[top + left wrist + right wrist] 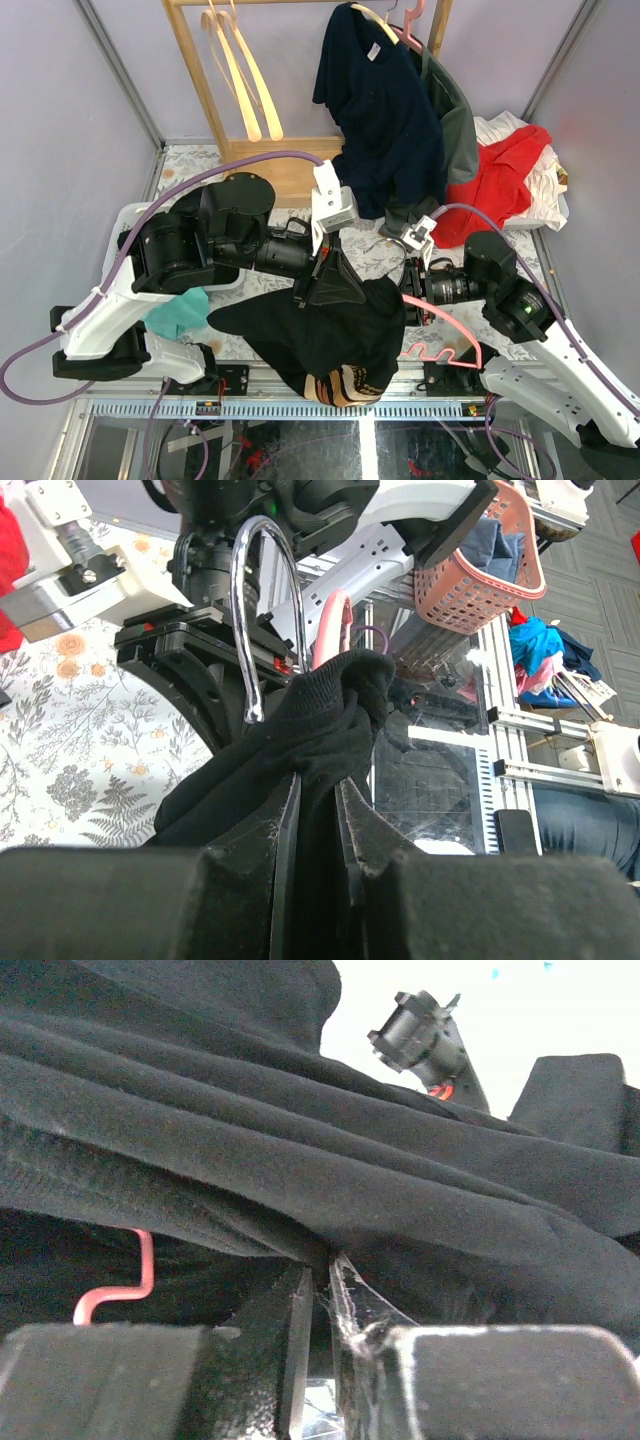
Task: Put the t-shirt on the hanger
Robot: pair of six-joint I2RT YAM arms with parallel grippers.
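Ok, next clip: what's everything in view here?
t-shirt: one, black, near edge, draped over hanger
hanger: one, pink, partly under t-shirt
navy shirt: one, hanging on rack
red garment: one, far right
teal cloth: one, near left
bare hangers: two, cream, on rack
rack: one, wooden, far side
basket: one, pink, left wrist view
left gripper: shut on t-shirt
right gripper: under t-shirt, grip unclear
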